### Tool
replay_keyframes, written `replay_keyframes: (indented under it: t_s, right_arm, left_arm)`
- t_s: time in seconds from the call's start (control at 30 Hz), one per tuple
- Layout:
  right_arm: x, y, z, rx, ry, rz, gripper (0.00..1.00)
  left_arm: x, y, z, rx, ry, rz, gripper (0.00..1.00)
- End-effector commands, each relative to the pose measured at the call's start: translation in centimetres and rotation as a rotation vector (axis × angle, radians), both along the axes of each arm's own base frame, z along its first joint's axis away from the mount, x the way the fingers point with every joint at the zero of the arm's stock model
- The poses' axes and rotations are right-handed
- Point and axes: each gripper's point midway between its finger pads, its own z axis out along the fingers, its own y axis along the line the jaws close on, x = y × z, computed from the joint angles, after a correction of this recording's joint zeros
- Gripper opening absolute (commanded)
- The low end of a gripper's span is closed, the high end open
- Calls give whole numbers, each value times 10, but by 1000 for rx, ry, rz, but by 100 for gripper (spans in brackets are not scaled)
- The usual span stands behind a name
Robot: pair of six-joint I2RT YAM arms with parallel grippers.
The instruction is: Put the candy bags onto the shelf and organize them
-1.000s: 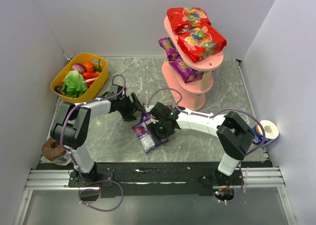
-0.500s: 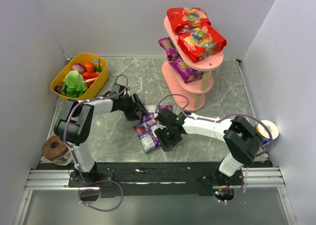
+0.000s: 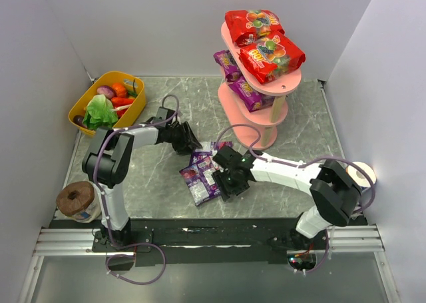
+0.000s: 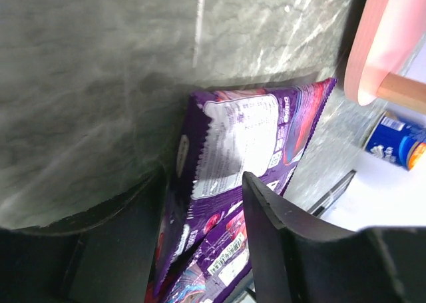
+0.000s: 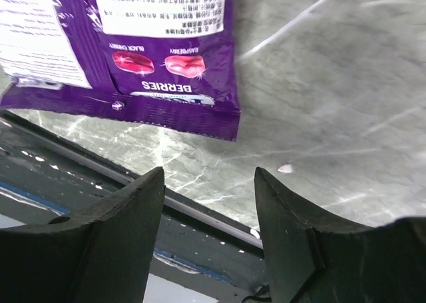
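Note:
The pink three-tier shelf point(image 3: 261, 84) stands at the back right. Two red candy bags point(image 3: 271, 55) lie on its top board, and purple ones point(image 3: 247, 93) on the middle board. Several purple candy bags point(image 3: 202, 175) lie in a pile on the table. My left gripper point(image 3: 189, 142) is open at the pile's far-left end. In the left wrist view the top purple bag point(image 4: 243, 140) runs between its fingers point(image 4: 276, 230). My right gripper point(image 3: 230, 181) is open and empty just right of the pile. A purple bag point(image 5: 160, 43) lies ahead of its fingertips.
A yellow basket point(image 3: 86, 102) of toy vegetables sits at the back left. A twine roll point(image 3: 76, 200) stands at the near left. A blue can point(image 4: 394, 140) and a white roll point(image 3: 363, 175) are at the right wall. The shelf's bottom board point(image 4: 393, 36) is close behind the pile.
My left gripper has moved right, up to the pile's end. My right gripper has slid off the pile toward the near right, and its elbow has swung right.

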Motion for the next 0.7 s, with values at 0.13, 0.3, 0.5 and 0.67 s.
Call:
replay_keyframes:
  t_s: [0.13, 0.3, 0.5, 0.67]
  right_arm:
    - [34, 0, 61, 62, -171, -102, 64]
    - [49, -3, 91, 105, -237, -144, 64]
    - [59, -8, 130, 155, -310, -174, 65]
    - [68, -19, 172, 208, -407, -221, 65]
  left_arm:
    - [-23, -4, -36, 138, 34, -91, 53]
    - [-27, 0, -41, 164, 47, -78, 30]
    - [-20, -1, -32, 155, 40, -48, 1]
    - [-3, -10, -3, 48, -10, -7, 1]
